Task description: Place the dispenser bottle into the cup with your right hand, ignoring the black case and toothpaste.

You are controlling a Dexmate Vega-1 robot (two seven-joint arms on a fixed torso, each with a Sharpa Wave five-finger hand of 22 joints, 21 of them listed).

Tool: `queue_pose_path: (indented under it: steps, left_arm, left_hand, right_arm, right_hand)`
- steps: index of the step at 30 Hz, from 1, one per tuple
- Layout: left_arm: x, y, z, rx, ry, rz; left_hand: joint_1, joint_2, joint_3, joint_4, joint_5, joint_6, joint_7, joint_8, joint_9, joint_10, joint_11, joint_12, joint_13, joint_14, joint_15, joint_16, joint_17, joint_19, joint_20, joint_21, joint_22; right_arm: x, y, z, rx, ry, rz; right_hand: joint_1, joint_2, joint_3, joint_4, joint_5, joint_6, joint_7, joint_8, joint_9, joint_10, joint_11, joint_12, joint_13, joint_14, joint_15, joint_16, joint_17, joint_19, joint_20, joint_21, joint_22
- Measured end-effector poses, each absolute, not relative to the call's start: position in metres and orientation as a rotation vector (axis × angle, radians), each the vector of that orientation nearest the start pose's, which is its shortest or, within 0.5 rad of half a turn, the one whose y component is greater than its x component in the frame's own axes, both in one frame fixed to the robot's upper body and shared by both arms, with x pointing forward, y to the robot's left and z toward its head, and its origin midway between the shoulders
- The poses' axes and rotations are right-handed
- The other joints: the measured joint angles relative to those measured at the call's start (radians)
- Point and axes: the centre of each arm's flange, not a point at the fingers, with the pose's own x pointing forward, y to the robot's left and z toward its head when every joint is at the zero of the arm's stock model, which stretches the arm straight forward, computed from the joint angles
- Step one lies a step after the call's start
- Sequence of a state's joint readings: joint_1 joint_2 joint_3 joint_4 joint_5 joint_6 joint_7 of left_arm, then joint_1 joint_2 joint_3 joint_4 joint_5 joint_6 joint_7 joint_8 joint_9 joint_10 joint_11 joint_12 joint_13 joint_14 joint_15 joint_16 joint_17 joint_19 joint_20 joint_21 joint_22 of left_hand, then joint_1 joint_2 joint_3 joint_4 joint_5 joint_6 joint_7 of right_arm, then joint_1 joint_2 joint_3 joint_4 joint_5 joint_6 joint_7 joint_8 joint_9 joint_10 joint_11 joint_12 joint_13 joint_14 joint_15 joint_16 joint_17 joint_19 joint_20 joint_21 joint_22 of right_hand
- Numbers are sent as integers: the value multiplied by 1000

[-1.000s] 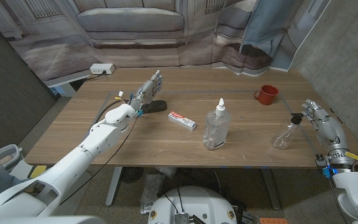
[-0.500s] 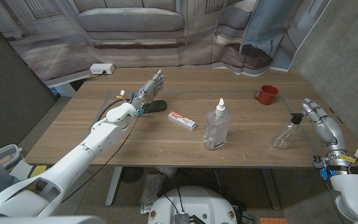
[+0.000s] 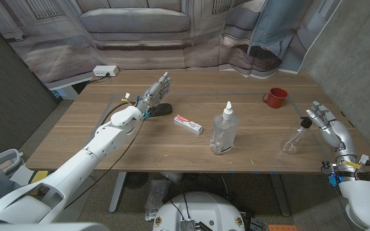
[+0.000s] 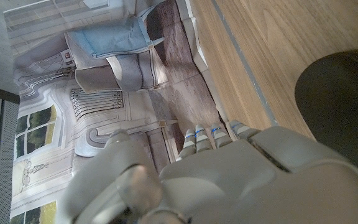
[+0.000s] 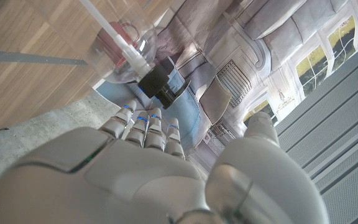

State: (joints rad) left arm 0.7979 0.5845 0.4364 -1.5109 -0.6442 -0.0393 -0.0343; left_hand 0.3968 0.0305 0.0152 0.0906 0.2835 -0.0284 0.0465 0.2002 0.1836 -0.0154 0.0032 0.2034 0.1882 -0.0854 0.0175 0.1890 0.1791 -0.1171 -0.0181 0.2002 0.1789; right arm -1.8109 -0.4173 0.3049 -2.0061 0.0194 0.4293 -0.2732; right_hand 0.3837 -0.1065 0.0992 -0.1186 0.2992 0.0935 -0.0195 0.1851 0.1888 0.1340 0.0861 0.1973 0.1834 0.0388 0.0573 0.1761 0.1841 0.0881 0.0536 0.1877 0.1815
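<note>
arms: showing smooth white shells
left hand [image 3: 155,90]: showing silvery-grey fingers, blue-marked tips
right hand [image 3: 323,119]: wearing coloured wrist cables

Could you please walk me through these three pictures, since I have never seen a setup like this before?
This is a robot with two arms, each ending in a hand, standing at a wooden table. The wide picture comes from a camera on its head, looking down. The other two come from cameras on its wrists, looking along the backs of the hands, so they appear turned.

On the table are a red cup, a tall clear bottle with a white tip, a toothpaste tube, a black case, and a small clear dispenser bottle with a black top, upright.

The left hand is raised by the black case, fingers apart, holding nothing. The right hand is open beside the dispenser bottle's top; I cannot tell whether it touches it.
</note>
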Motion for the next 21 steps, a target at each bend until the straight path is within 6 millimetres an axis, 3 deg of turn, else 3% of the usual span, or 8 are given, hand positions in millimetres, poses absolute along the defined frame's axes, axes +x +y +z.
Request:
queue_pose_path:
  steps: [5, 9, 18, 21]
  left_arm:
    - [637, 236, 9, 80, -510, -350]
    - [636, 237, 9, 77, -515, -348]
    - [633, 238, 11, 72, -530, -341]
    - [632, 238, 12, 72, -535, -338]
  left_hand:
    - [0, 0, 0, 0, 0, 0, 0, 0, 0, 0, 0, 0, 0, 0, 0, 0, 0, 0, 0, 0, 0]
    - [0, 0, 0, 0, 0, 0, 0, 0, 0, 0, 0, 0, 0, 0, 0, 0, 0, 0, 0, 0, 0]
    - [0, 0, 0, 0, 0, 0, 0, -4, 0, 0, 0, 0, 0, 0, 0, 0, 0, 0, 0, 0, 0]
    - [0, 0, 0, 0, 0, 0, 0, -4, 0, 0, 0, 0, 0, 0, 0, 0, 0, 0, 0, 0, 0]
  right_arm:
    - [390, -403, -134, -429, -733, -318]
    - [391, -403, -136, -448, -725, -335]
    - [393, -401, -141, -487, -710, -372]
    - [393, -400, -142, -497, -710, -384]
  right_hand:
    - [4, -4, -3, -3, 10, -26, 2, -4, 0, -22, 2, 0, 0, -36, 11, 0, 0, -14, 14, 0, 0]
    - [4, -4, -6, -5, 17, -36, 12, -4, 0, -39, 8, -6, 4, -61, 25, -7, 0, -25, 11, 0, 0]
    - [4, -4, -23, 2, 31, -94, 70, -8, 0, -90, 51, -6, 5, -85, 58, 2, 0, -48, 24, 0, 0]
    - [4, -4, -23, 2, 38, -105, 70, -8, 0, -94, 55, -6, 5, -89, 61, 2, 0, -50, 36, 0, 0]
